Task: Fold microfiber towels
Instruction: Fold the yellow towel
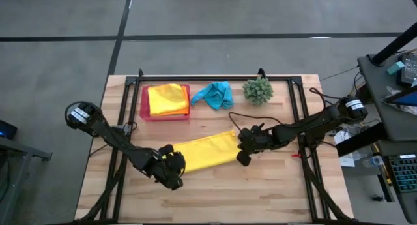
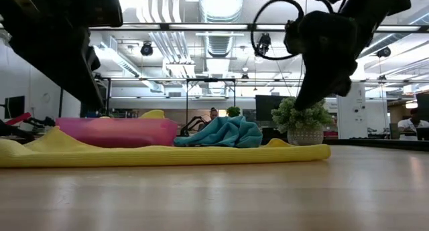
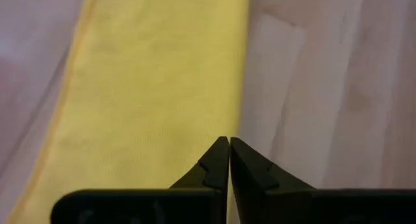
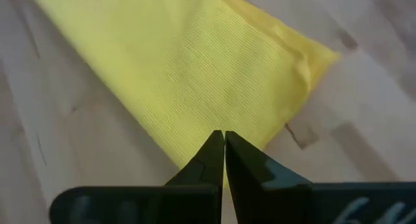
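Both claws are sitting at the two ends of a long yellow towel (image 1: 205, 150) that is lying folded into a strip across the middle of the tabletop (image 1: 260, 192). From above, the left claw (image 1: 174, 165) is resting at the strip's nearer left end and the right claw (image 1: 240, 145) at its farther right end. Each wrist view is showing what the overhead one cannot: the left claw (image 3: 229, 143) is standing with its fingers pressed together just over one long edge of the yellow cloth (image 3: 149, 87), and the right claw (image 4: 224, 134) is likewise closed, tips meeting above the towel (image 4: 195, 62) near its corner; neither is pinching cloth that I can see.

The high view is showing the pink tray (image 1: 144, 104) holding another yellow towel (image 1: 168, 100) with an orange edge peeking out beneath it, the turquoise towel (image 1: 215, 94) crumpled just beside the tray, and the spiky green plant ball (image 1: 258, 90) farther right. At tabletop level, the strip (image 2: 167, 155) is appearing as a low flat band, with the tray (image 2: 114, 132), turquoise towel (image 2: 221, 132) and plant (image 2: 303, 120) lined up behind it, and the room beyond.

No readable writing is showing on anything.
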`<control>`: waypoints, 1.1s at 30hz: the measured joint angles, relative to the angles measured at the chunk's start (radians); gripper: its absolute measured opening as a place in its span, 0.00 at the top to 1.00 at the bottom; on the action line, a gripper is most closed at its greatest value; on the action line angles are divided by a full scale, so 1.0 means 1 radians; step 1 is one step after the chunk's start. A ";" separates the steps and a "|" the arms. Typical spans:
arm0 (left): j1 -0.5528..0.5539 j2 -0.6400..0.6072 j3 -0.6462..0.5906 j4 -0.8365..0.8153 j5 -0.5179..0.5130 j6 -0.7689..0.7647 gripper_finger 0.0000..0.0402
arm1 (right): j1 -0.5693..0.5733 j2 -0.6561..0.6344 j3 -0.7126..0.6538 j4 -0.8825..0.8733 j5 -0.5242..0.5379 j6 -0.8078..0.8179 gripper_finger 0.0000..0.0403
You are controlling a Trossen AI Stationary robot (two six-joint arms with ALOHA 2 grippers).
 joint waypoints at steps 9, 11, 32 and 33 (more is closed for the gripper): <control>0.002 0.000 -0.017 -0.001 -0.097 -0.001 1.00 | -0.017 0.006 -0.033 0.001 0.017 0.168 0.93; 0.002 0.000 -0.020 0.000 -0.106 -0.001 1.00 | -0.024 0.022 -0.033 0.003 0.017 0.188 0.88; 0.001 0.006 -0.028 -0.002 -0.108 0.001 1.00 | -0.111 0.190 -0.035 0.115 0.013 0.206 0.37; 0.001 0.006 -0.030 -0.002 -0.108 0.001 1.00 | -0.111 0.202 -0.035 0.128 0.006 0.208 0.37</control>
